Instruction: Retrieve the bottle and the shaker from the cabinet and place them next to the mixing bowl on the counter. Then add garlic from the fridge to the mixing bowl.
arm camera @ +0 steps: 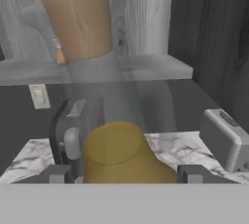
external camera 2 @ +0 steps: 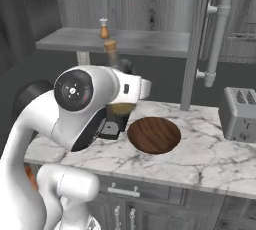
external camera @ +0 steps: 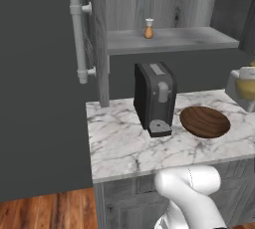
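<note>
Progress: bottle [arm camera: 116, 145] is out of the cabinet and carried in the gripper [arm camera: 121, 173]. In the hand view the 2 dark fingertips [arm camera: 58, 174] sit either side of the bottle's amber lower body, so the gripper is pinching the bottle, jaws set wide around it. In the right base view the bottle's cork top [external camera 2: 110, 45] and amber base show above and below the wrist, above the counter [external camera 2: 210, 159], just left of the mixing bowl [external camera 2: 154, 135].

Judged state: step 1 of 3 about half done; bottle not yet set down. Shaker [external camera: 149, 29] stands on the cabinet shelf [external camera: 174, 40], untouched. Garlic step not started; bowl looks empty.

Bottle: translucent, clear neck, amber-yellow fill at bottom, tan cork stopper. Appears upright in the grip.

Shaker: small, orange-brown body, pale cap, upright.

Nearby: coffee machine [external camera: 154, 98] left of the bowl, toaster [external camera 2: 239, 114] to the right.
</note>
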Tool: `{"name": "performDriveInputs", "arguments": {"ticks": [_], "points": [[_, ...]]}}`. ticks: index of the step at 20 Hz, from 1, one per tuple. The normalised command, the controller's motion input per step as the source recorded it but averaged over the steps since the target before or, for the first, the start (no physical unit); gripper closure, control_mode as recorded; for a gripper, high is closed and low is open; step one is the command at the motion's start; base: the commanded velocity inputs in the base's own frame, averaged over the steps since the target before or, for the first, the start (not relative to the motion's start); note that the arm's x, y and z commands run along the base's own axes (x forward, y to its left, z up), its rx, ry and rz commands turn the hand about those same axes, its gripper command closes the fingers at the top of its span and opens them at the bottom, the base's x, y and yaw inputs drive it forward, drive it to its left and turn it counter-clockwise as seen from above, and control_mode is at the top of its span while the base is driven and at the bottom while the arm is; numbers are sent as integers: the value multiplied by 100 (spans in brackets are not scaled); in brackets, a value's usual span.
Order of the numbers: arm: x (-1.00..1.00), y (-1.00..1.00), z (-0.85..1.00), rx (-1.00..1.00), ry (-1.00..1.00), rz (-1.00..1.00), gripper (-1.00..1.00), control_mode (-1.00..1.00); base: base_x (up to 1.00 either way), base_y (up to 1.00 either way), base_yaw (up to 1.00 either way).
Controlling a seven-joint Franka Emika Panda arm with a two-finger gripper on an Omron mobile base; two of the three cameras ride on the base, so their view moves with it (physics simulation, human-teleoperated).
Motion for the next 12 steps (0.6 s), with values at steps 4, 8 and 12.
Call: {"name": "performDriveInputs", "arguments": {"ticks": [4,8,12], "points": [[-14,0,-69,-11,3,0,100,-100,0,0,0],[-5,0,-77,-7,0,0,100,-100,0,0,0],[0,0,-72,-1,0,0,100,-100,0,0,0]]}}
